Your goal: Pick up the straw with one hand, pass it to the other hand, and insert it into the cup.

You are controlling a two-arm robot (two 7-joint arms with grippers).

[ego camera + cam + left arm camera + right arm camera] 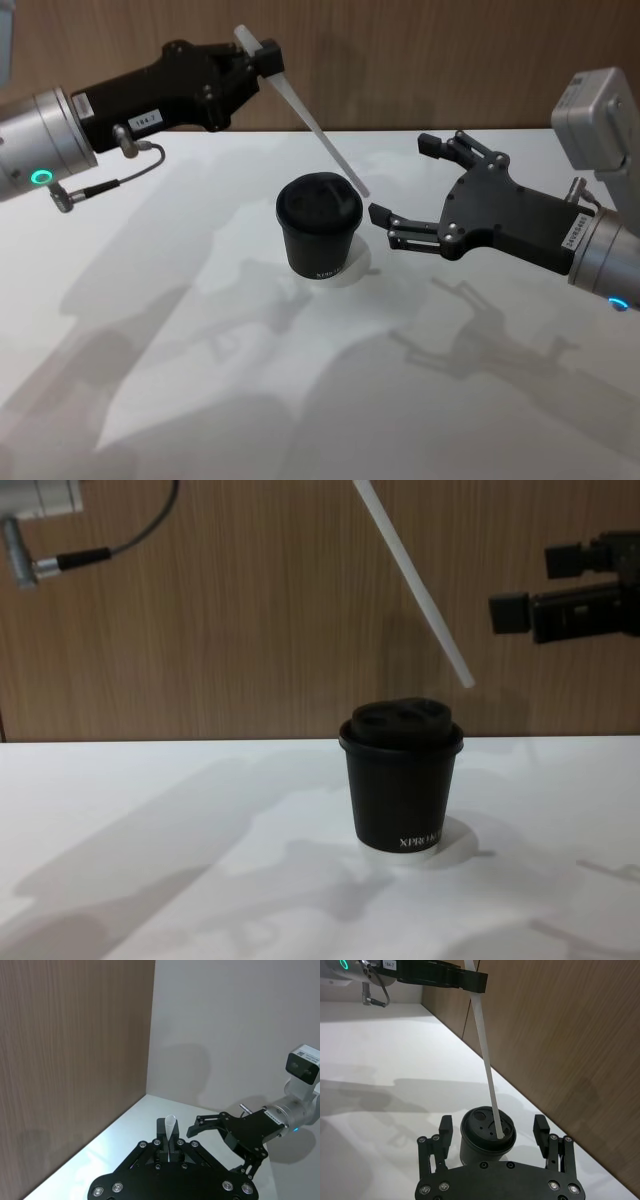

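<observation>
Above table, left pincer, straw aslant

We see the white straw slanting in mid-air, its lower tip just above the right rim of the upright black cup.

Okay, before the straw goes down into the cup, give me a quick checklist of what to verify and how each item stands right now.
1. Grip: the left tool is shut on the long thin white plastic straw near its upper end: ok.
2. The right tool is open and apart from the straw: ok.
3. The small black paper cup stands upright on the white table with its black domed lid on: ok.
4. Straw tip above the lid, not touching, in the chest view: ok.
5. Tip lined up over a hole in the lid: cannot tell.
6. Straw upright for insertion: it is tilted, not ok.
</observation>
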